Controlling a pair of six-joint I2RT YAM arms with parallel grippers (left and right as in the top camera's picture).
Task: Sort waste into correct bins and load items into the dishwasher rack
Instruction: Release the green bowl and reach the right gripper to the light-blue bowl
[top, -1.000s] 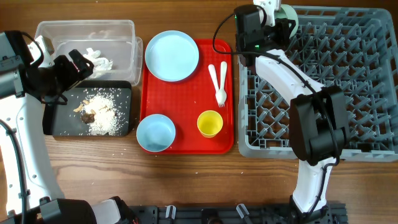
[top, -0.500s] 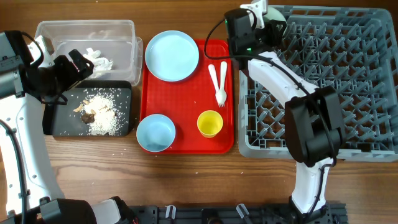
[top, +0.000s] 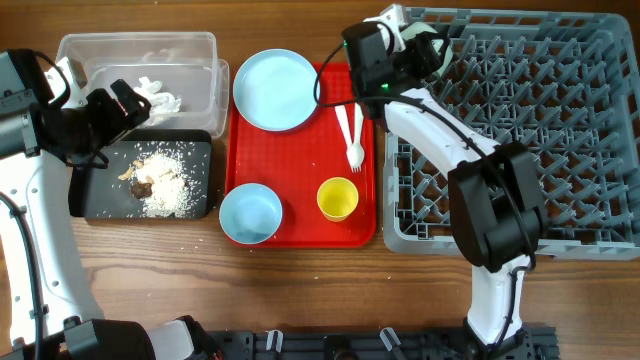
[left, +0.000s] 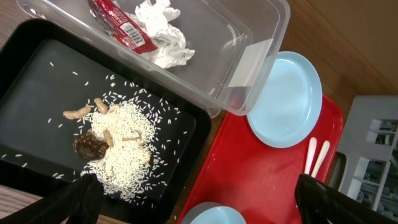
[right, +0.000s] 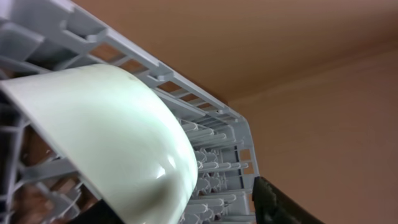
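Overhead, left to right: waste binned, one bowl racked.
Left gripper fingers spread wide, empty, above clear tub and black tray. White paper and wrapper in tub; rice and scraps on black tray. Red tray between bins and rack, carrying plate, bowl, yellow cup, fork and spoon. Right gripper at rack's far-left corner, arm lying across rack's left side; second bowl tilted on pegs beside fingers. Spreading, not gripping.
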